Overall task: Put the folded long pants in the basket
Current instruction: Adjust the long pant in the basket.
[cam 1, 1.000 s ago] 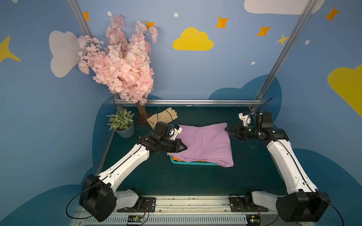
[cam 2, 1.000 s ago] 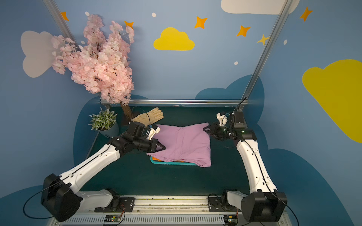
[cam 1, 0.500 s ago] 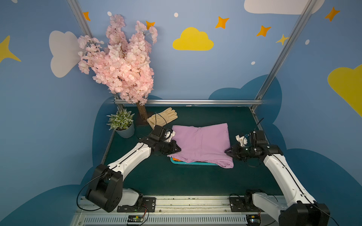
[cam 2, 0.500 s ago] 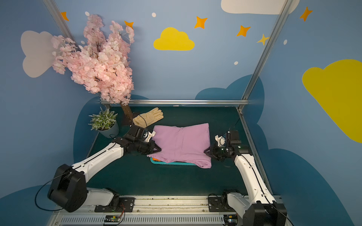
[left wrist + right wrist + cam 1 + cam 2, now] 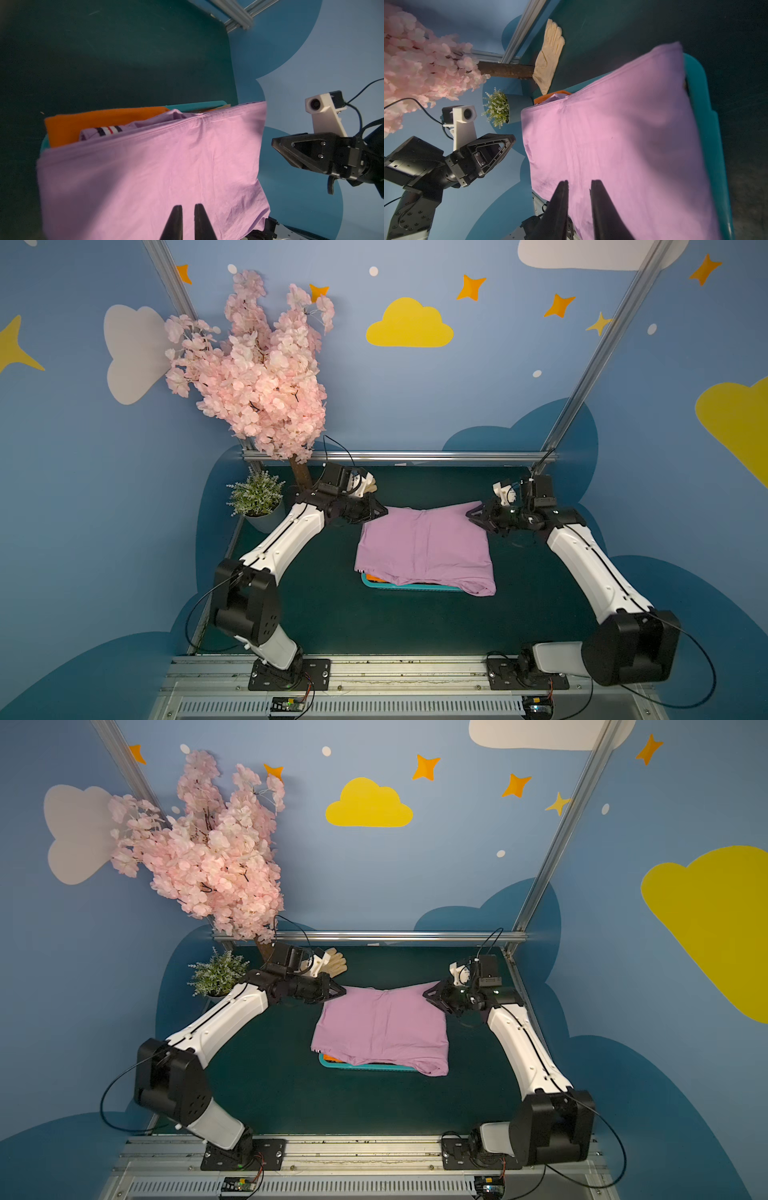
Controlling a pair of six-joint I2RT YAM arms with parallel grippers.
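Far left corner of the desk (image 5: 332, 614): small potted plant (image 5: 257, 499), with a pink blossom tree (image 5: 257, 377) beside it. A cream glove (image 5: 334, 965) lies flat near the far edge, just behind the left wrist.

Left claw (image 5: 384, 512): the tip sits at the far left corner of the lilac pants (image 5: 424, 547) in both top views. In the left wrist view the fingers (image 5: 176, 212) are close together with a thin slit between them, and both show against lilac cloth. Cannot tell whether any cloth is nipped.

Mid-desk: teal basket (image 5: 411, 587), only its near rim visible in the top views. The lilac pants are spread over its top and cover it. The cloth's near right corner hangs past the rim. Its far edge runs from claw to claw with a shallow dip in the middle. Orange pants (image 5: 93, 122) lie underneath in the basket, showing at its left end. A striped band (image 5: 109, 131) in dark, white and red peeks from a lilac fold below the top layer.

Right claw (image 5: 469, 514): the tip sits at the far right corner of the lilac pants. In the right wrist view the fingers (image 5: 562, 191) stand a moderate gap apart, wider than the left pair, with lilac cloth visible through the gap. Cannot tell whether it grips. The basket rim runs along the cloth's edge in that view.
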